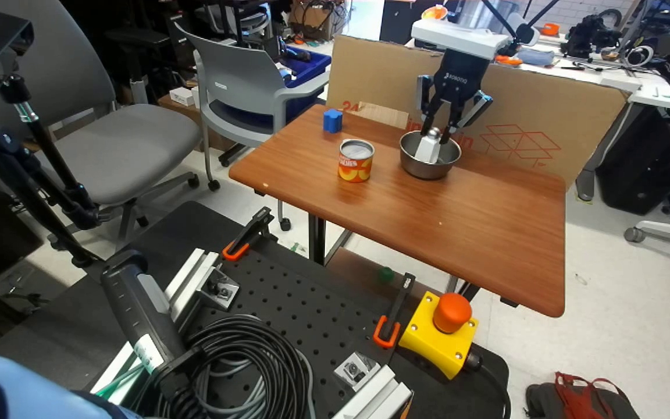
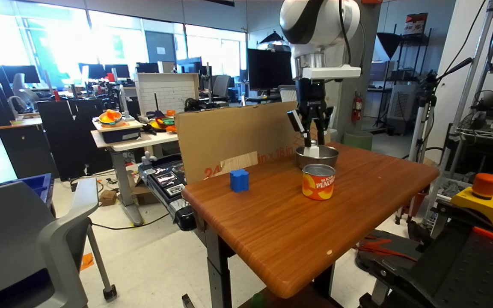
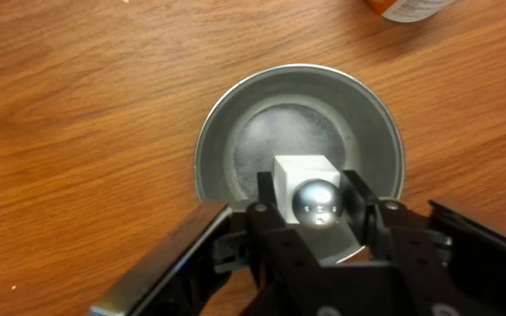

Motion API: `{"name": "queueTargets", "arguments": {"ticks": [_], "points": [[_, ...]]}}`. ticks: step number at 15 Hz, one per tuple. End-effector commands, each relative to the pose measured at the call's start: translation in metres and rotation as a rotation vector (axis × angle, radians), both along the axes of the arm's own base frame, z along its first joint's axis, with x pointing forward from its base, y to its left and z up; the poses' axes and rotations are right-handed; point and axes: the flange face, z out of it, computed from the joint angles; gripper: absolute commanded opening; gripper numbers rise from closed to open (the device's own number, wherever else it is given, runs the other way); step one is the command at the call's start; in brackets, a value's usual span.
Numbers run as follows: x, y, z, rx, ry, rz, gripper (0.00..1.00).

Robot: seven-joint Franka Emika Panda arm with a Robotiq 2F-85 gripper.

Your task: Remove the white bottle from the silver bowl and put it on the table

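Observation:
The white bottle (image 1: 427, 149) has a shiny ball-shaped cap and stands upright in the silver bowl (image 1: 423, 169). In an exterior view its upper part (image 2: 313, 151) shows above the rim of the silver bowl (image 2: 317, 161). My gripper (image 1: 435, 135) points down from above, its fingers drawn partly together. In the wrist view the fingers of my gripper (image 3: 308, 184) are on both sides of the bottle (image 3: 299, 169), very close to it. Whether both fingers press on it I cannot make out. The bowl (image 3: 211, 175) stands on the reddish-brown table (image 1: 486, 221).
An orange can (image 1: 356, 163) stands near the bowl, and it also shows in an exterior view (image 2: 318, 184). A blue block (image 1: 332, 120) stands near a table corner. A cardboard sheet (image 1: 535, 125) rises upright along the table's far edge, just behind the gripper.

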Motion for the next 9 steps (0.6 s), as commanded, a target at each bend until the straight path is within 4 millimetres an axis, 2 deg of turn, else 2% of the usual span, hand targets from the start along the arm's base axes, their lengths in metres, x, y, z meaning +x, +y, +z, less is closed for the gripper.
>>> {"name": "queueTargets", "arguments": {"ticks": [1,2,5,9], "points": [[0.005,-0.002,0.009,0.019,0.024,-0.016,0.12],[0.004,-0.002,0.014,0.022,0.017,-0.012,0.05],[-0.001,0.0,0.034,0.02,-0.024,0.004,0.07],[-0.02,-0.006,0.077,0.011,-0.091,0.034,0.07]]}}
